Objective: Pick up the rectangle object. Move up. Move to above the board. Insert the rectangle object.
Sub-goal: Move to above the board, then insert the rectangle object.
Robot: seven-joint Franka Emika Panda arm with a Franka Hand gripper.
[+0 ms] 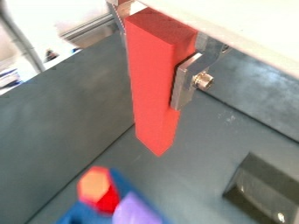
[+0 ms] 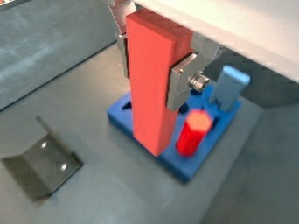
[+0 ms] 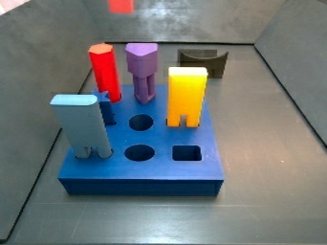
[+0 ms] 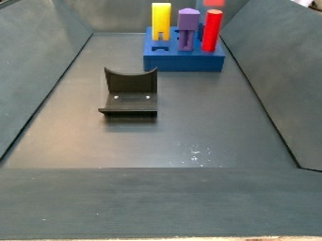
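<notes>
Two fingers (image 2: 184, 80) of my gripper (image 2: 158, 66) are pinching the rectangle object (image 2: 152, 87) above the board (image 2: 176, 156); misalignment below risks jamming on a hole's edge.

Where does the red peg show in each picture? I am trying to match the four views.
Wrist view: the red peg sits past the lower end of the salmon bar held in the gripper.
Wrist view: the peg stands in the board, beside the held bar.
Side view: back left corner of the board, next to the purple peg.
Side view: far back, right end of the board.
Shared landmark: the blue board.
</notes>
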